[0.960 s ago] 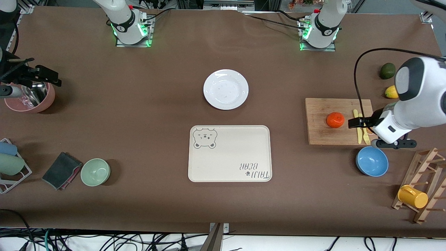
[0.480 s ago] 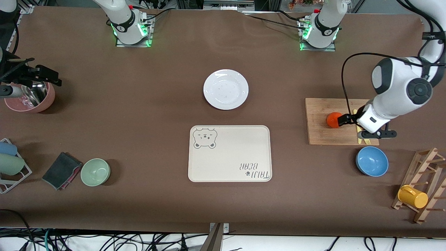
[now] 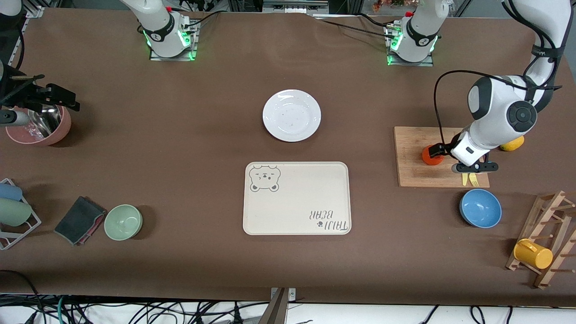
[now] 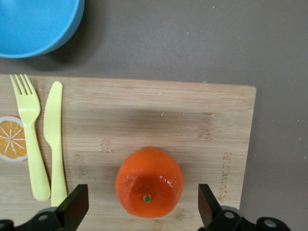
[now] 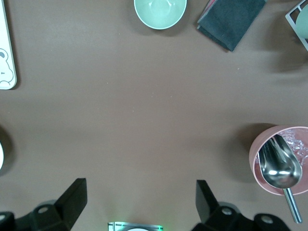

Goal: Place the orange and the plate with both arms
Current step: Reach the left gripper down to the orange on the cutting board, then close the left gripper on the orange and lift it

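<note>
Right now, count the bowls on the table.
3: a blue bowl near the cutting board, a green bowl beside the folded cloth, a pink bowl holding a scoop.

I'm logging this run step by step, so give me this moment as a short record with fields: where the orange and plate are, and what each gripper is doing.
orange: on the wooden cutting board, beside a yellow fork and knife
plate: on the table, farther from the front camera than the cream tray, nothing on it
left gripper: open, over the orange, a finger on either side, not gripping
right gripper: open, waiting over the table near the pink bowl
task state: neither item picked up yet
</note>
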Tool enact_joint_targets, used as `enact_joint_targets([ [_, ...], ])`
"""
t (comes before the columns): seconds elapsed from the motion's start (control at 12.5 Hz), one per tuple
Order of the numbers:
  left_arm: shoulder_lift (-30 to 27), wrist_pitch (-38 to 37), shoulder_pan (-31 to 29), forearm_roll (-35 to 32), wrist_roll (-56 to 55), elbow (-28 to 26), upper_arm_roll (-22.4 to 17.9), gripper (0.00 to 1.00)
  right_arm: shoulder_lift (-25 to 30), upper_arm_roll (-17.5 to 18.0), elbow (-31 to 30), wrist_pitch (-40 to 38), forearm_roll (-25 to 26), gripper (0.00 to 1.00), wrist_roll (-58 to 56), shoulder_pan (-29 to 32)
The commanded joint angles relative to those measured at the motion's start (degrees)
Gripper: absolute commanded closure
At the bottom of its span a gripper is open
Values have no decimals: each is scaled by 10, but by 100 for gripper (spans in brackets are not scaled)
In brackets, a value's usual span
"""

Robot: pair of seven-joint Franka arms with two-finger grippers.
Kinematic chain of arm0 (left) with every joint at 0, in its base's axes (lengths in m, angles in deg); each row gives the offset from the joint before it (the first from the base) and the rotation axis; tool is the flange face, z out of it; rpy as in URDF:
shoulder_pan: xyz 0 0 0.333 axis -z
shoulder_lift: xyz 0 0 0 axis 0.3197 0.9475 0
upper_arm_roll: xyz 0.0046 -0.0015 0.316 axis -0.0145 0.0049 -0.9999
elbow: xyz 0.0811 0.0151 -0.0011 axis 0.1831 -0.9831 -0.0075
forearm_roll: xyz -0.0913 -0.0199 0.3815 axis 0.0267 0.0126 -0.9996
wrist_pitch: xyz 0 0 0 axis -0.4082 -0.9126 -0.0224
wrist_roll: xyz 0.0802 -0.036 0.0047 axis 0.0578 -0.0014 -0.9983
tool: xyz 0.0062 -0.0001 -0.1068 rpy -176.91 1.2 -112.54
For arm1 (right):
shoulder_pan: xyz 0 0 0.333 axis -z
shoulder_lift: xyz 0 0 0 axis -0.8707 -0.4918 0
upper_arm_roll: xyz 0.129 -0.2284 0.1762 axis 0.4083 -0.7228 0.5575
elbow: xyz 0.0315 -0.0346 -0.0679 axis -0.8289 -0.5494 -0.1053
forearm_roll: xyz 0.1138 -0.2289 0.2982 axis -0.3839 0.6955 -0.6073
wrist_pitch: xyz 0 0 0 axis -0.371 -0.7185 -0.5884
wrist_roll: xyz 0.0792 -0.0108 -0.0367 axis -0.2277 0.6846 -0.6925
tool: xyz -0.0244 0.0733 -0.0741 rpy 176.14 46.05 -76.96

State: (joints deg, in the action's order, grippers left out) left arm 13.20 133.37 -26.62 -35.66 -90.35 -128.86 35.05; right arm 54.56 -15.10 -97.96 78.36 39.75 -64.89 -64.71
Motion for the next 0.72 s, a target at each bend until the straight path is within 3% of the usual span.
enact_joint_targets([
  [0.0, 18, 27, -7, -4, -8, -5, 5, 0, 5, 1, 5, -10, -5, 0, 2, -1],
  [0.64, 52, 31, -5, -3, -19, -12, 6, 0, 5, 1, 5, -10, -5, 0, 2, -1],
])
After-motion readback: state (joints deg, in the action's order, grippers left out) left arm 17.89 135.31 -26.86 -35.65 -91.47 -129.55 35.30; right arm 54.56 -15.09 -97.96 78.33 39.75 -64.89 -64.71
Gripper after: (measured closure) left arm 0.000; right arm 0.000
